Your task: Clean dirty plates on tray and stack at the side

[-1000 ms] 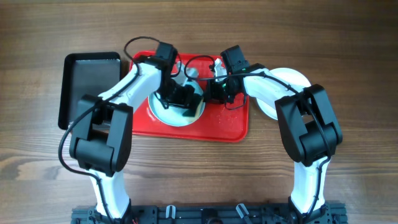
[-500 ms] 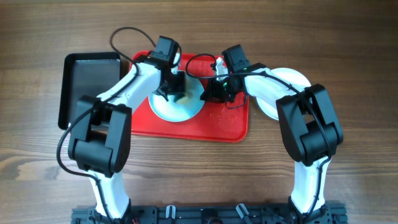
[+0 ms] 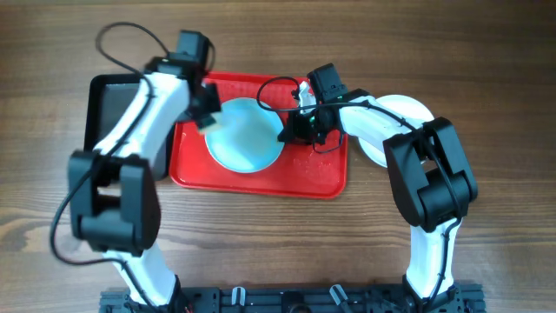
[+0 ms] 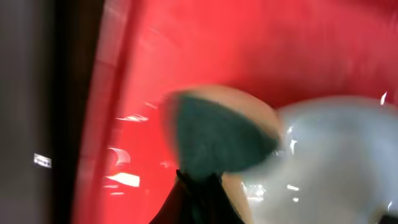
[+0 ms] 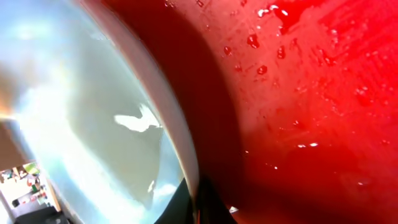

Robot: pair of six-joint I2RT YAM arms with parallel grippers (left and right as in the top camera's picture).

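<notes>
So one plate (image 3: 246, 139) sits on the tray (image 3: 321, 178), right gripper (image 3: 294, 130) pinching its rim, left gripper (image 3: 207, 113) clamping a sponge (image 4: 217, 134) nearby. A second plate (image 3: 408, 109) is already on the surface alongside. I'd guess this one's left to stack.

Soft, even light is filling the sharp overhead view. Motion blur is smearing the sponge (image 4: 217, 134) in the left wrist view. Glare is glinting off the plate (image 5: 81, 124) and wet red tray (image 5: 298, 93).
</notes>
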